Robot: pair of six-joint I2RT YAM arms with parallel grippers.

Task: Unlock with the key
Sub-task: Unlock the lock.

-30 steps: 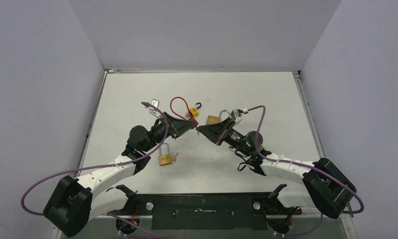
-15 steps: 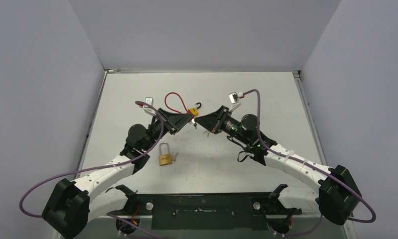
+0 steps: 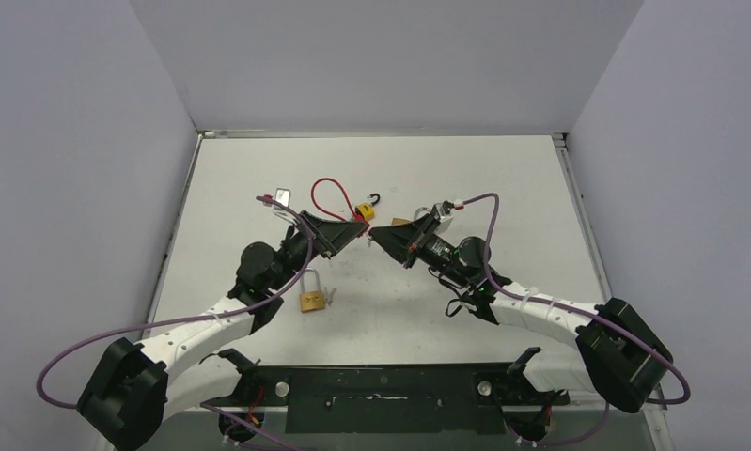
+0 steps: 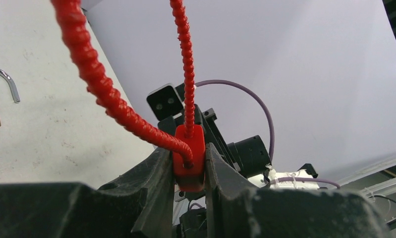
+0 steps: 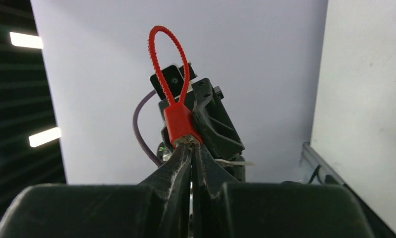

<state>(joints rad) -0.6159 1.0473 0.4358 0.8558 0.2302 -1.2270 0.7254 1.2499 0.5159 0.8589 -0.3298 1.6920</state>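
Since half a second ago the right arm (image 3: 540, 310) has turned a little, uncovering a brass padlock (image 3: 401, 224) behind its wrist. It now reaches forward and left, its forearm well above the table (image 3: 503, 188). The left arm (image 3: 202, 324) reaches forward and right. The two claws meet tip to tip at mid-table.

The left gripper (image 3: 360, 226) clamps the body of the red cable lock (image 4: 188, 158) between its fingers, with the cable loop standing out beyond them. The right gripper (image 5: 190, 145) is closed tight, its tips against the lock's end. A sliver of grey metal (image 5: 188, 142) shows there; whether it is the key I cannot tell. A second brass padlock (image 3: 312, 299) lies on the table beside the left forearm.
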